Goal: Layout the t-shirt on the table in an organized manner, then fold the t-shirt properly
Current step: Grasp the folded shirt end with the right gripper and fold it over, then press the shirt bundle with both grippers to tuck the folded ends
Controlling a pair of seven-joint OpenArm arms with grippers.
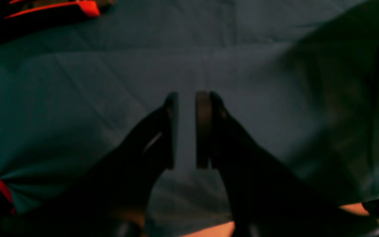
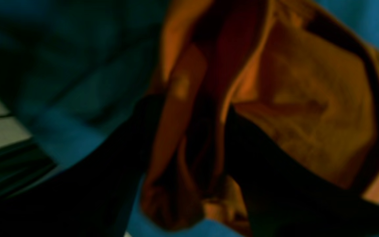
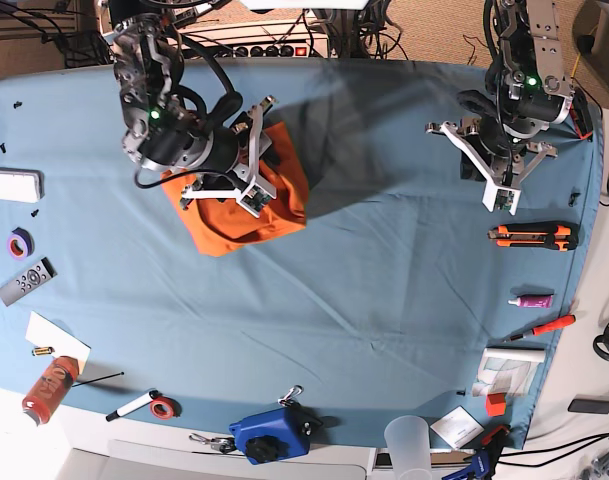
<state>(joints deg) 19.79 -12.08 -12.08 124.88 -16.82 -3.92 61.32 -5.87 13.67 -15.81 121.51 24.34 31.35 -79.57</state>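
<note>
Both tips of the right pincer (image 2: 196,131) straddle bunched t-shirt (image 2: 308,108) fabric, grip unclear.

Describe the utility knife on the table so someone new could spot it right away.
Look at the blue-teal table in the base view, along its right-hand edge, just below the left gripper. The utility knife lies flat there. It is the long black-and-orange bar, far bigger than the small purple tube and red-handled tool below it.
</note>
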